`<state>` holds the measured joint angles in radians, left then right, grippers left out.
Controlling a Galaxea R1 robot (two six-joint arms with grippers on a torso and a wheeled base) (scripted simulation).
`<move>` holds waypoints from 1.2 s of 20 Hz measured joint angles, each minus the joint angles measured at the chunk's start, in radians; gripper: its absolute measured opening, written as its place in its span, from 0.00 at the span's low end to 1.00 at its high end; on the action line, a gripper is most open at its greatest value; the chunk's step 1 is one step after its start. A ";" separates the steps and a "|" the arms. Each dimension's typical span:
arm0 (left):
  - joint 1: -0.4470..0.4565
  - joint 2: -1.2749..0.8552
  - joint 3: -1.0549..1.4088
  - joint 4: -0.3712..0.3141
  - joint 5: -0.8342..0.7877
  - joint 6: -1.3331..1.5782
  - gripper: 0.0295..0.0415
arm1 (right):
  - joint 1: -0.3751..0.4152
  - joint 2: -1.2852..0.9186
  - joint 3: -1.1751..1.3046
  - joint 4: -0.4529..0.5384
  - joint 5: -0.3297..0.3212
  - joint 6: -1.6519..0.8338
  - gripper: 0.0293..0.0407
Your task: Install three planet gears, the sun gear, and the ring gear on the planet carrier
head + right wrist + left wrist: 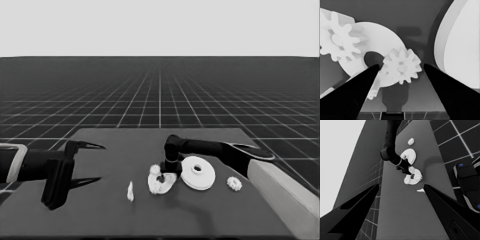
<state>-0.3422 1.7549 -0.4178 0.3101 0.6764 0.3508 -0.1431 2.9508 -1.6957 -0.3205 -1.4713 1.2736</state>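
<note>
Right pincer (pixel 399 68) over the smaller round part (pixel 380 42), fingers spread, a planet gear (pixel 401 66) between the tips, none gripped. Gear sits flat at the part's rim. Larger round part (pixel 198 173) just beside. Left pincer (pixel 85 162) parked well apart, open.

Gears (pixel 402 66) on smaller round part (pixel 381 40).
</note>
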 joint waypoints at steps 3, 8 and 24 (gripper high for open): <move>0.000 0.000 0.000 0.000 0.000 0.000 0.75 | 0.053 -0.018 0.057 0.053 -0.030 0.033 0.81; 0.000 0.000 0.000 0.000 0.000 0.000 0.75 | 0.147 -0.029 0.102 0.136 -0.056 0.060 0.81; 0.000 0.000 0.000 0.000 0.000 0.000 0.75 | 0.027 -0.782 0.259 0.106 0.124 -0.521 0.81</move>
<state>-0.3422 1.7549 -0.4178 0.3101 0.6764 0.3508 -0.1157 2.1687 -1.4366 -0.2144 -1.3472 0.7527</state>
